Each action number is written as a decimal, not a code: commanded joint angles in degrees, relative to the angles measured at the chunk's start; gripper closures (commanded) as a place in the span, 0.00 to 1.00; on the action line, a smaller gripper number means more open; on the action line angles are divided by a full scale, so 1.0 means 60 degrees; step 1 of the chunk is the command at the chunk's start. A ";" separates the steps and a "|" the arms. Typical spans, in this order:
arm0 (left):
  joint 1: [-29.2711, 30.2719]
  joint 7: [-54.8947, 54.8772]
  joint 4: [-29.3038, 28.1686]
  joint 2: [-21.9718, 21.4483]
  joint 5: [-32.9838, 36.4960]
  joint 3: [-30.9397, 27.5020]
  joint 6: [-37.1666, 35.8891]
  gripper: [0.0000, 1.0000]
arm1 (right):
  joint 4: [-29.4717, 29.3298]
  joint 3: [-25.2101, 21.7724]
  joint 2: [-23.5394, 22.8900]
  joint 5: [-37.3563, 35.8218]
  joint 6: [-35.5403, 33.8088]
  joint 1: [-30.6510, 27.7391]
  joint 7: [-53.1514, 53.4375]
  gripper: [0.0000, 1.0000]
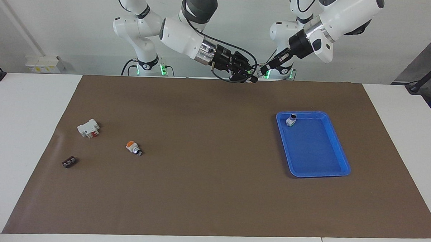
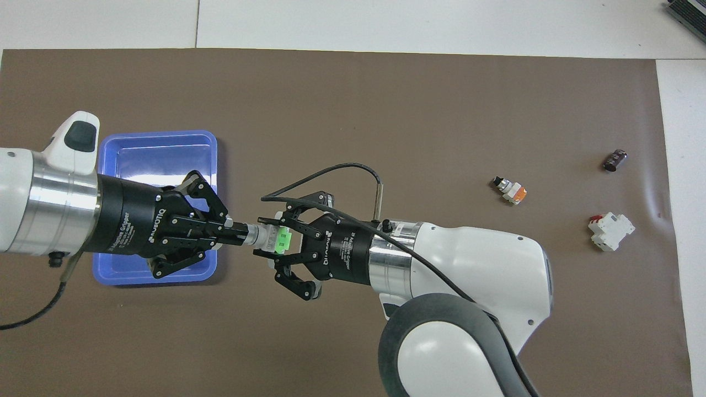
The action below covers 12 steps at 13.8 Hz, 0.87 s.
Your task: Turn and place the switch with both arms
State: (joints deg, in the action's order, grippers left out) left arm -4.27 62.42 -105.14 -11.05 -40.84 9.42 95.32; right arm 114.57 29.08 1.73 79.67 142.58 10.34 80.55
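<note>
The switch is held in the air between both grippers, lying level, its light green block toward the right gripper and its knob toward the left gripper; it also shows in the facing view. My left gripper is shut on the knob end. My right gripper has its fingers against both sides of the green end. They meet over the brown mat beside the blue tray. A second small white switch stands in the tray's corner nearest the robots, hidden in the overhead view.
Toward the right arm's end of the mat lie a small switch with an orange end, a larger white block with a red part and a small dark part.
</note>
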 commanded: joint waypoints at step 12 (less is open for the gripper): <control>-0.0108 0.6221 -0.0333 -0.0267 0.0801 0.0495 -0.0051 1.00 | -0.0126 0.0017 0.0048 -0.0065 0.0012 -0.0024 0.0110 1.00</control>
State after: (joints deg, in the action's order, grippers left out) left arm -4.26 95.42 -104.97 -11.35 -36.53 11.25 95.63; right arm 115.40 29.16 1.75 79.43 141.95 10.43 80.53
